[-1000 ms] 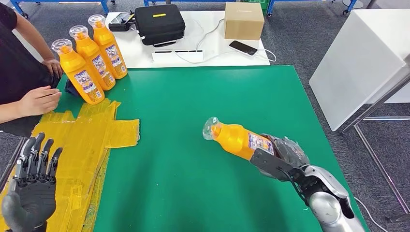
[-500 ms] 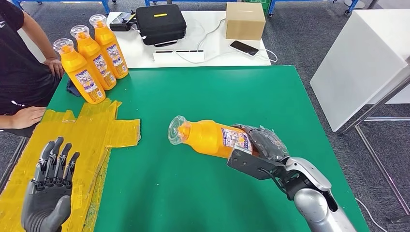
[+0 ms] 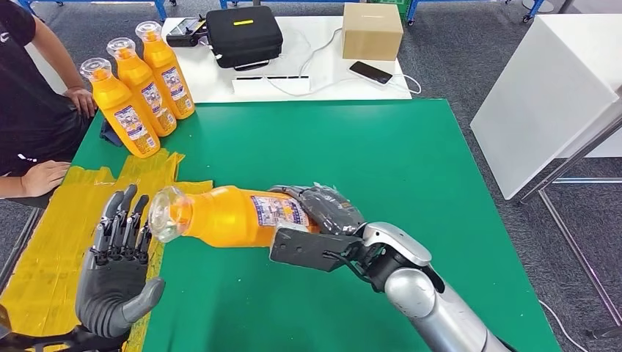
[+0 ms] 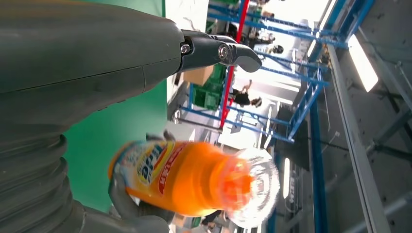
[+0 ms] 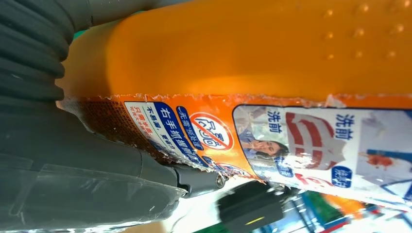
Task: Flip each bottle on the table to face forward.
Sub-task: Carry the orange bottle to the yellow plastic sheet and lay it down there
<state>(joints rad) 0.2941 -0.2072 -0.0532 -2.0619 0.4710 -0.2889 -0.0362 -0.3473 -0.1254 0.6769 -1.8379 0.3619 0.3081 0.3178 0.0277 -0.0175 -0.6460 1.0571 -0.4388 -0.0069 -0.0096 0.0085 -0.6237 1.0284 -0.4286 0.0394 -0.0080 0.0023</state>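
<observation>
My right hand (image 3: 323,220) grips an orange bottle (image 3: 227,216) by its lower body and holds it on its side above the green table (image 3: 411,154), its clear cap pointing toward my left hand (image 3: 117,271). That left hand stands with fingers spread upright, the cap just beside its fingertips, not touching that I can tell. The left wrist view has the bottle (image 4: 194,179) cap-on. In the right wrist view the bottle's label (image 5: 291,141) is close up. Three more orange bottles (image 3: 139,88) stand upright in a row at the table's far left corner.
A person's hand (image 3: 44,176) rests at the table's left edge by the yellow taped patch (image 3: 73,220). Behind the green table a white table (image 3: 323,73) carries a black case (image 3: 242,33), a cardboard box (image 3: 372,31) and a phone (image 3: 369,72). A white cabinet (image 3: 550,95) stands at right.
My right hand has carried the bottle leftward across the table toward my left hand. The left hand has risen and moved inward. The person's hand has drawn back to the edge.
</observation>
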